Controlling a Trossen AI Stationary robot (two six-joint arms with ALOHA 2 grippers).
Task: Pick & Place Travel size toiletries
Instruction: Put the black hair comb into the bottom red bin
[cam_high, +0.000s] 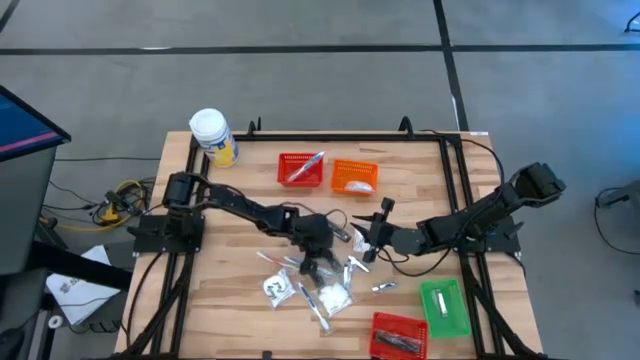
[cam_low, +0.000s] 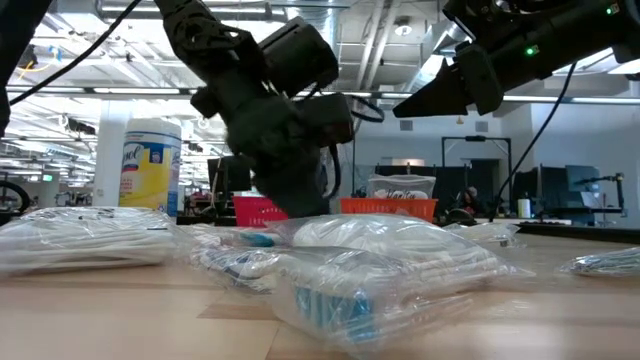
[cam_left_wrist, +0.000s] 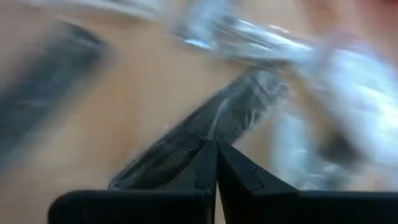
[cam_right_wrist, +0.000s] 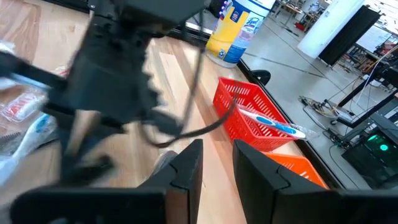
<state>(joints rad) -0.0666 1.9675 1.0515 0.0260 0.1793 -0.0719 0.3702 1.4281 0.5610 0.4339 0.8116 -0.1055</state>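
Observation:
The travel size toiletries (cam_high: 325, 290) lie scattered on the wooden table's near middle: clear-wrapped packets and slim silver sticks, seen close up in the low view (cam_low: 380, 262). My left gripper (cam_high: 318, 262) points down over the heap, fingers shut (cam_left_wrist: 216, 149). A dark slim wrapped stick (cam_left_wrist: 217, 118) lies on the table right at its tips. My right gripper (cam_high: 364, 252) hovers just right of the heap, open (cam_right_wrist: 217, 163) and holding nothing. It faces the left arm (cam_right_wrist: 118, 81). My left gripper comes from above with shut fingers standing over the middle of the dark slim stick (cam_left_wrist: 205, 134). The blur keeps me from telling whether the tips touch it or have any of it between them.
At the far side stand a red basket (cam_high: 300, 169) with a wrapped toothbrush in it, an orange basket (cam_high: 354, 176) and a yellow white-lidded jar (cam_high: 213, 136). A green basket (cam_high: 445, 306) and another red basket (cam_high: 398, 336) sit near the right near corner. Bare wood shows left of the heap.

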